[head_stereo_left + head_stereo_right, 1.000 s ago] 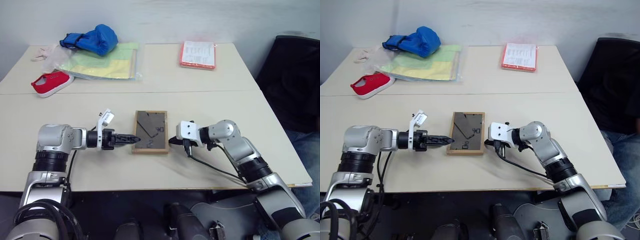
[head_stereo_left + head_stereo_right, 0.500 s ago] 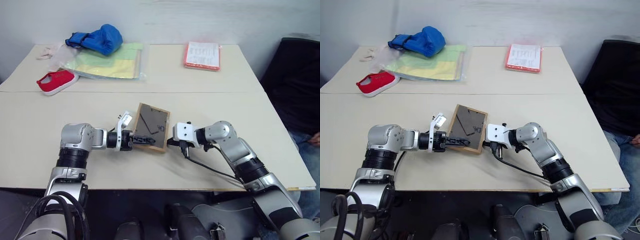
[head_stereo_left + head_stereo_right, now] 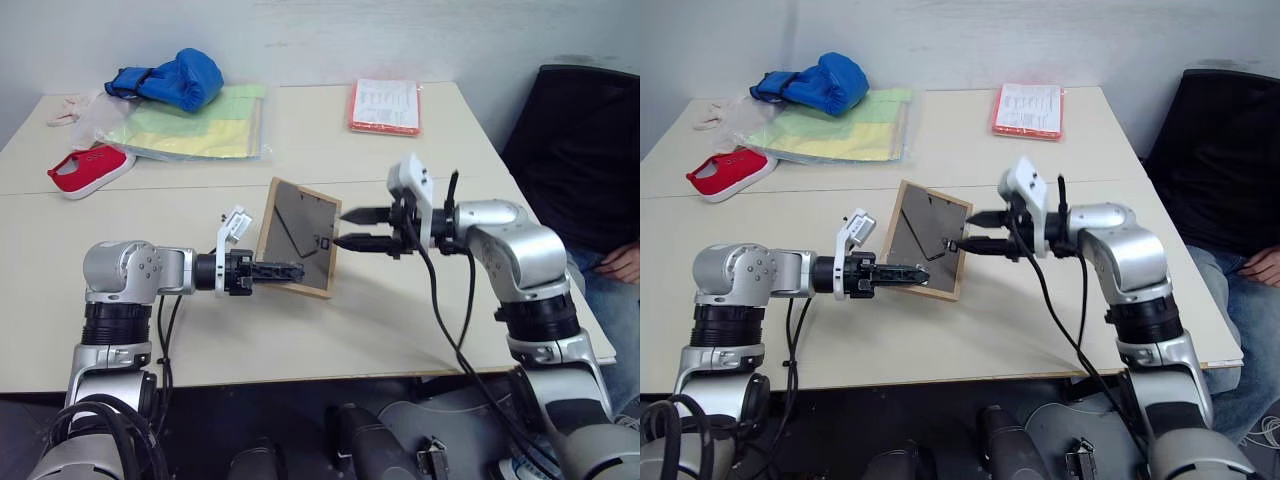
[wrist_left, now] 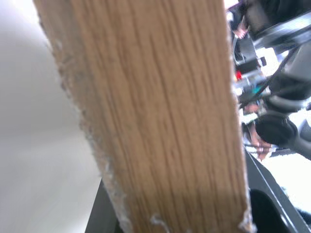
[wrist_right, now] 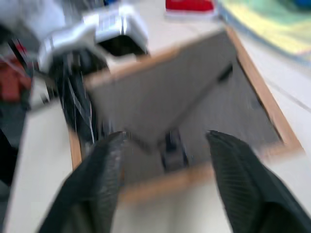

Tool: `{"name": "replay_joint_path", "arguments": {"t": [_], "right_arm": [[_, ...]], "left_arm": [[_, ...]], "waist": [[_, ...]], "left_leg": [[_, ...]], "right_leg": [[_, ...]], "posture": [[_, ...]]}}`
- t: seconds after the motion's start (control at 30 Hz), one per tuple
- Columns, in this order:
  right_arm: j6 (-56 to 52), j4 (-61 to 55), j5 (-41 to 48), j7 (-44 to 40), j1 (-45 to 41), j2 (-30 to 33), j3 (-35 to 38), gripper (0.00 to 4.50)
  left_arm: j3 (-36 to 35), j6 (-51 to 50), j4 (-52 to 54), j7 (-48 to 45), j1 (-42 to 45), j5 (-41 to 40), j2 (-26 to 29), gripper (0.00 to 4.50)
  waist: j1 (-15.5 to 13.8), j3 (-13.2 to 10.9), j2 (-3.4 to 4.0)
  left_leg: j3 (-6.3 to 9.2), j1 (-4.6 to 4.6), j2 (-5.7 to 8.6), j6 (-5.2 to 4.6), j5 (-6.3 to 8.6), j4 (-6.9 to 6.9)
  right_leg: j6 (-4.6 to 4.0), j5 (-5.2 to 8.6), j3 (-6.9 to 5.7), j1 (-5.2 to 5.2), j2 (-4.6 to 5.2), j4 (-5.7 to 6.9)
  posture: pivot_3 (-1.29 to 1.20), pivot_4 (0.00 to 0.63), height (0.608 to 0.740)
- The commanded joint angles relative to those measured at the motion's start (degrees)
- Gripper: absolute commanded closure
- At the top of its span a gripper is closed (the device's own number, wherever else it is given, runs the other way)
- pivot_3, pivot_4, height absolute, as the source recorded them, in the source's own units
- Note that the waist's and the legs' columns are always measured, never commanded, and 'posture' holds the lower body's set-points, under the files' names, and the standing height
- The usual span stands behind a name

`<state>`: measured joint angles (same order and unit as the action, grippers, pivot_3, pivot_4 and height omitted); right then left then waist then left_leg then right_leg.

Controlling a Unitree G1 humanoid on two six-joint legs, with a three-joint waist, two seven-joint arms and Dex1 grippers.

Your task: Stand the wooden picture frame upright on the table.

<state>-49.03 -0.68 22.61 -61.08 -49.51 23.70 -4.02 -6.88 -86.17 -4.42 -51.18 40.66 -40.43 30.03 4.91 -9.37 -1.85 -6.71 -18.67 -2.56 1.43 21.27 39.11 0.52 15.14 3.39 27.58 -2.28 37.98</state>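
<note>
Wooden picture frame (image 3: 296, 237) tilted, dark back showing, seemingly raised off table (image 3: 330, 330)

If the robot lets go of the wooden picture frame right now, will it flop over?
Probably yes. The wooden picture frame is tilted, only its lower edge near the table, with the left gripper clamped on the frame's left edge. Its fold-out stand looks flat against the back, so nothing props it. It seems stiff and light: one gripper holds it without bending.

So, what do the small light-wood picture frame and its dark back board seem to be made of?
The wooden picture frame looks like pale unvarnished wood: grain streaks and splintered edges show close up. Its dark grey-brown back board looks matte, perhaps fibreboard or card.
</note>
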Motion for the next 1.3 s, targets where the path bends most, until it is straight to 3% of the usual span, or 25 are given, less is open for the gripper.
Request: {"name": "replay_joint_path", "arguments": {"t": [0.03,0.07,0.17,0.37,0.57,0.67,0.8,0.9,1.0,1.1,1.2,1.3], "right_arm": [[-0.5,3.8,0.81,3.34,-3.16,-2.99,-0.42,0.25],[-0.19,5.2,0.53,3.76,-3.74,-3.55,-0.72,0.0],[1.0,6.84,0.05,3.54,-4.3,-3.74,-1.98,0.0],[-7.1,-2.25,10.88,-1.07,-4.11,-3.26,0.08,0.0],[-4.88,-5.77,9.15,1.41,-1.36,4.06,1.4,0.0],[8.82,-6.54,-0.21,1.36,3.97,12.14,-0.9,0.0],[43.99,-1.41,-16.26,2.6,11.81,19.33,-3.77,0.0],[81.1,10.53,-35.53,20.26,10.93,19.27,-6.98,0.0],[100.25,20.43,-54.21,39.12,5.12,17.81,-11.39,0.0],[104.21,27.06,-70.79,59.88,-1.78,13.97,-16.12,0.0],[104.19,32.79,-80.11,73.69,-6.75,11.02,-20.39,0.0],[102.33,38.13,-86.15,84.39,-10.77,9.14,-24.13,0.57]], "left_arm": [[-2.58,0.72,5.25,0.07,-0.15,-3.92,-0.44,3.17],[-2.8,0.53,5.94,0.35,-0.21,-4.38,-0.58,3.17],[-3.11,0.51,7.03,1.0,-0.36,-5.35,-0.72,3.17],[-1.65,2.81,6.09,1.41,0.09,-4.25,0.59,3.17],[-1.13,4.71,4.73,1.39,-0.32,-3.75,1.94,3.17],[-1.84,3.87,4.75,1.42,-0.04,-4.84,2.08,3.17],[-1.95,3.15,4.99,1.49,0.45,-5.6,2.37,3.17],[-1.46,2.78,4.9,1.33,1.28,-5.97,2.41,3.17],[-1.84,1.44,3.96,1.37,2.81,-6.98,1.99,3.17],[-2.08,-0.6,3.74,1.21,4.02,-8.36,1.68,3.17],[-1.83,-1.68,3.74,1.29,4.69,-9.15,1.85,3.17],[-1.45,-1.87,3.97,1.3,4.82,-9.38,2.44,3.17]], "waist": [[-0.07,0.0,0.0],[-0.1,0.0,0.0],[-0.11,0.0,0.0],[-0.02,-0.01,0.01],[-0.21,-0.01,0.0],[-0.44,-0.03,-0.03],[-0.5,-0.06,-0.09],[0.4,-0.08,-0.12],[1.31,-0.1,-0.14],[1.68,-0.11,-0.14],[1.64,-0.1,-0.14],[1.48,-0.1,-0.13]], "left_leg": [[0.0,-0.01,0.0,0.0,0.0,0.0],[0.01,-0.05,0.02,-0.01,0.0,0.0],[0.03,-0.17,0.04,-0.03,0.01,0.01],[0.13,-0.44,0.01,-0.04,0.01,0.02],[0.16,-0.44,0.03,-0.03,0.0,0.05],[0.23,-0.53,0.05,-0.1,0.04,0.03],[0.24,-0.56,0.09,-0.16,0.07,0.0],[0.1,-0.52,0.12,-0.16,0.06,-0.01],[0.04,-0.47,0.1,-0.07,0.01,-0.01],[0.05,-0.42,0.06,0.03,-0.05,-0.04],[0.02,-0.39,0.03,0.1,-0.08,-0.05],[0.01,-0.36,0.02,0.11,-0.1,-0.03]], "right_leg": [[0.0,0.0,0.0,0.0,0.0,-0.01],[0.0,0.0,0.0,0.02,0.02,-0.02],[0.0,0.0,0.0,0.1,0.03,-0.05],[0.01,-0.01,-0.1,0.27,0.03,-0.1],[0.01,-0.01,-0.12,0.26,0.05,-0.11],[0.03,-0.01,-0.13,0.25,0.04,-0.27],[0.12,-0.06,-0.12,0.2,0.04,-0.42],[0.21,-0.1,0.03,0.15,0.01,-0.38],[0.2,-0.1,0.1,0.2,-0.02,-0.27],[0.15,-0.07,0.16,0.24,-0.11,-0.21],[0.05,-0.02,0.17,0.32,-0.11,-0.11],[0.01,0.0,0.16,0.32,-0.11,-0.08]], "posture": [[0.0,0.15,0.74],[0.0,0.15,0.74],[0.0,0.15,0.74],[0.0,0.15,0.74],[0.0,0.15,0.74],[0.0,0.15,0.74],[0.0,0.15,0.74],[0.0,0.15,0.74],[0.0,0.15,0.74],[0.0,0.15,0.74],[0.0,0.15,0.74],[0.0,0.15,0.74]]}}
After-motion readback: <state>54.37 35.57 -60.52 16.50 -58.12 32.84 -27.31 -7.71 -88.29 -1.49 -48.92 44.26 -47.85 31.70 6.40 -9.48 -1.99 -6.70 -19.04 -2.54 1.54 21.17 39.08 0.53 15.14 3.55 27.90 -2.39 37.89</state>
